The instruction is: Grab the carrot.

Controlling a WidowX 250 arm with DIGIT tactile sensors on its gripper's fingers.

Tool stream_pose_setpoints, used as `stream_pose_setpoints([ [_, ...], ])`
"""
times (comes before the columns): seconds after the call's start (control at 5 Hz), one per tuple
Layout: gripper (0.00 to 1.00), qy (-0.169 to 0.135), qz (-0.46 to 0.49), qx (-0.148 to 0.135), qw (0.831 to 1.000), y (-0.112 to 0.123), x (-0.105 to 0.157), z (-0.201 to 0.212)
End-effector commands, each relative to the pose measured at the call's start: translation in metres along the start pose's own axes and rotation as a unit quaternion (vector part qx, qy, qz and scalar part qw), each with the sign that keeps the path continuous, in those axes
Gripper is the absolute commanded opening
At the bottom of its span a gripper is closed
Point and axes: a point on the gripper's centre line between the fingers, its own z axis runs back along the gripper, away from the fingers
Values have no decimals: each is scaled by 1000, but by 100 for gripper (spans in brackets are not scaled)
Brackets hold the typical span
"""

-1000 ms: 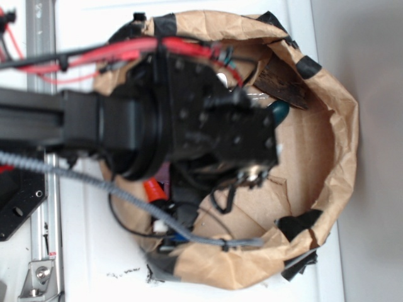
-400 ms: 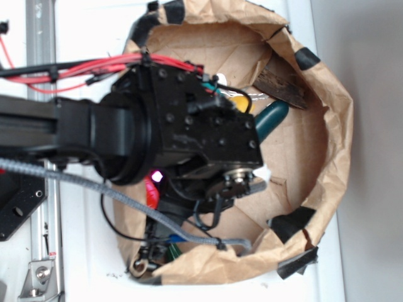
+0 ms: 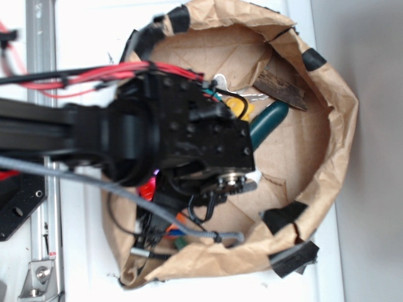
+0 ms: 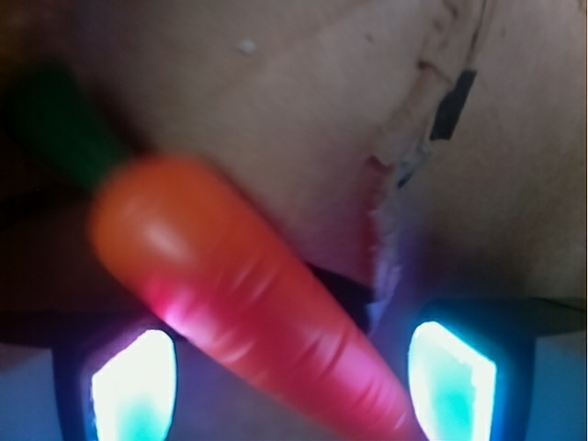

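The arm [image 3: 126, 135] fills the left and middle of the exterior view and covers most of the inside of the brown paper bag [image 3: 334, 119] lying open on the white table [image 3: 88, 38]. Past the arm's right edge a dark green cucumber toy [image 3: 269, 119] lies on the bag floor, with a bit of yellow duck [image 3: 239, 106] just beside its left end. A dark brown scrap [image 3: 281, 87] sits against the far wall of the bag. Black tape [image 3: 283, 217] patches the rim. Red wires [image 3: 94, 70] and a grey cable [image 3: 82, 179] run along the arm.

In the wrist view the carrot [image 4: 248, 312] lies slantwise on the brown paper, green top [image 4: 60, 124] at upper left, its point running down between the two fingers of the gripper [image 4: 294, 381]. The fingers [image 4: 133, 386] stand spread, one to each side of the carrot; whether either touches it cannot be told.

Since the earlier frames the arm has drawn leftward, baring more cucumber, and the bag rim has changed shape.
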Motion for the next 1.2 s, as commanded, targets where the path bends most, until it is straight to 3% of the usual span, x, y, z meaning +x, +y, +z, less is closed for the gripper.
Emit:
stream_pose_setpoints([
  [0.0,0,-59,86,123,987,19,10,7],
  [0.2,0,-107,143,108,978,46,13,46],
  [0.6,0,-175,191,88,962,70,-2,96],
  [0.8,0,-221,214,84,948,67,-18,132],
  [1.0,0,-264,261,39,928,53,-45,169],
])
